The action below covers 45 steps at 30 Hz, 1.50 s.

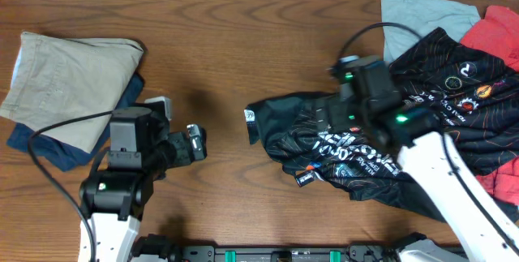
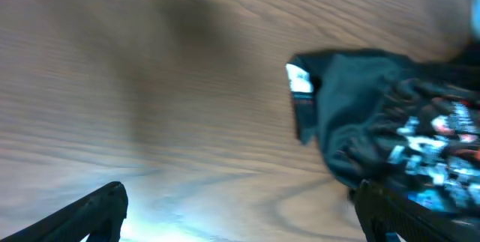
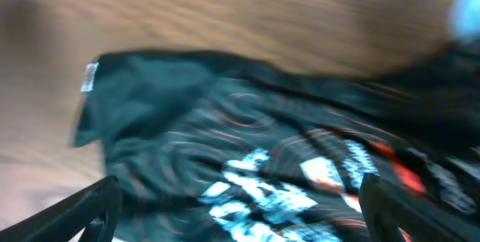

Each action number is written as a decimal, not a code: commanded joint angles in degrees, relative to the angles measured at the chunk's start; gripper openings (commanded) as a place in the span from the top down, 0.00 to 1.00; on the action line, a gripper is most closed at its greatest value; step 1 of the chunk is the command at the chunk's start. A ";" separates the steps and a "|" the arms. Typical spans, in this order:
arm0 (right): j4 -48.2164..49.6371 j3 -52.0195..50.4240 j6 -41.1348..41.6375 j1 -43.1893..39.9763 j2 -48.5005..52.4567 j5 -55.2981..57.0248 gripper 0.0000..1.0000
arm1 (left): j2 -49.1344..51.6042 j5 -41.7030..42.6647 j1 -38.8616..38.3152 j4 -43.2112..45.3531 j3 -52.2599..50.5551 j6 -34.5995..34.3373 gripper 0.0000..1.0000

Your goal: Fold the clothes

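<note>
Black jersey [image 1: 316, 152] with white lettering and thin orange lines lies crumpled on the bench [image 1: 243, 35] in the right half of the overhead frame. Its left edge, marked by a small white tag [image 1: 249, 116], reaches toward the centre. Its right side runs into a heap at the upper right, where a pale grey-blue garment [image 1: 422, 15] and a red garment [image 1: 499, 31] show. A beige garment [image 1: 69, 75] sits folded on a navy garment [image 1: 49, 144] at the upper left.

The right gripper [image 3: 240, 216] hovers over the bunched cloth. In its wrist view the two fingers stand wide apart at the lower corners, so it is released, with nothing clasped. The left gripper [image 1: 195, 143] sits at lower left of centre, apart from the jersey, pointing toward the tagged edge. Its fingers are likewise spread, and only bare wood lies between them.

By my reading, the step in hand is the very start: getting the jersey free of the heap and laid flat, since no fold can be made while it is rumpled. The next move calls for each gripper to take a separate edge or corner, the tagged edge being the nearest for the left, and draw the cloth out smooth toward the open middle of the bench.
</note>
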 commanded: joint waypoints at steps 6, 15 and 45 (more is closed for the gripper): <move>-7.19 0.09 0.92 -5.25 -2.12 3.04 0.01 | 12.59 13.35 -2.54 3.74 0.76 -4.11 0.02; -10.67 0.09 0.98 -11.93 -2.12 3.17 0.01 | 29.31 15.23 -14.95 11.23 0.79 -12.74 0.02; -13.84 0.09 0.96 -14.23 -2.12 5.18 0.01 | 42.99 2.91 -24.20 33.92 1.88 -12.28 0.94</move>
